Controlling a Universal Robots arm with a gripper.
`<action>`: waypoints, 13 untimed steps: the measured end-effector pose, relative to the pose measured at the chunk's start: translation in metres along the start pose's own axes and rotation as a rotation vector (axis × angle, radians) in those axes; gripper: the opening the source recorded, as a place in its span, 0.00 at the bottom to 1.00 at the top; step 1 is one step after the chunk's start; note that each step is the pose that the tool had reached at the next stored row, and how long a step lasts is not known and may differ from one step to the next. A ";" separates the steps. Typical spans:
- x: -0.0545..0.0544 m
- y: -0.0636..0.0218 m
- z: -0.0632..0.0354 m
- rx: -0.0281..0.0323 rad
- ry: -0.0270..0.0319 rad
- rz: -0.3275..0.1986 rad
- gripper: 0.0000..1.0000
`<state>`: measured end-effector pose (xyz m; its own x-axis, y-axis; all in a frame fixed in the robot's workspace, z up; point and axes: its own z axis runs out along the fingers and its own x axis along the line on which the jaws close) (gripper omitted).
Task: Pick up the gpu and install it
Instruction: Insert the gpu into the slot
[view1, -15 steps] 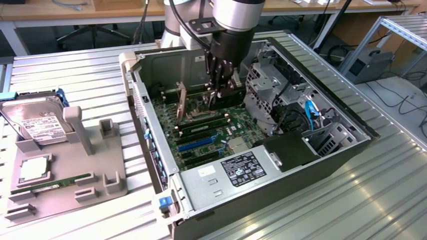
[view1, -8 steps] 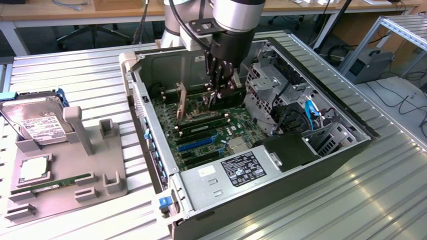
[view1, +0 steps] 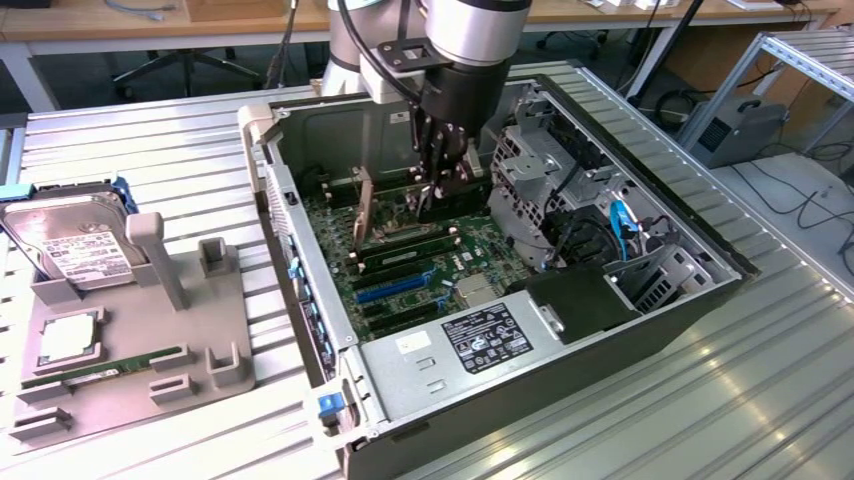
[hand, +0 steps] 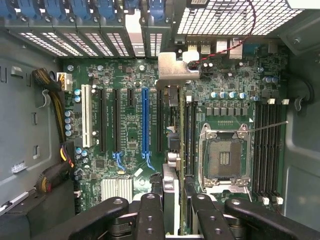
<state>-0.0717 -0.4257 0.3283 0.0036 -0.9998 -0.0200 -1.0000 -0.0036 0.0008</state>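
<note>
Working down by size: the whole thing sits on a ribbed aluminium table (view1: 747, 400), with an open PC tower case (view1: 287, 190) lying on its side and the robot arm (view1: 467, 40) reaching down into it. Beside the case is a grey parts holder (view1: 200, 340) with a hard drive (view1: 74, 245), a CPU (view1: 67, 340) and a memory stick (view1: 120, 362) sitting in their spots.

Inside, the motherboard (hand: 130, 130) has an empty CPU socket (hand: 225, 155). The gpu (hand: 172, 192) is already picked up and down in the case. It's edge-on to the wrist camera, running along the board just beside the long blue slot (hand: 145, 120), on the socket side. Its silver bracket (hand: 172, 70) is up against the rear slot openings.

The gripper (hand: 175, 215) is clamped narrow on the card's top edge, one finger on each side.

So the pick is done but the card isn't lined up yet. It isn't seated, and the gripper hasn't let go.
</note>
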 end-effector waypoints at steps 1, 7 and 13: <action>0.000 0.0001 0.0001 0.0001 -0.0001 0.000 0.27; 0.001 0.0005 0.0009 0.0000 -0.0001 0.000 0.27; 0.002 0.0041 0.0021 0.0001 -0.0001 0.000 0.27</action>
<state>-0.0757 -0.4279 0.3262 0.0036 -0.9998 -0.0201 -1.0000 -0.0036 0.0007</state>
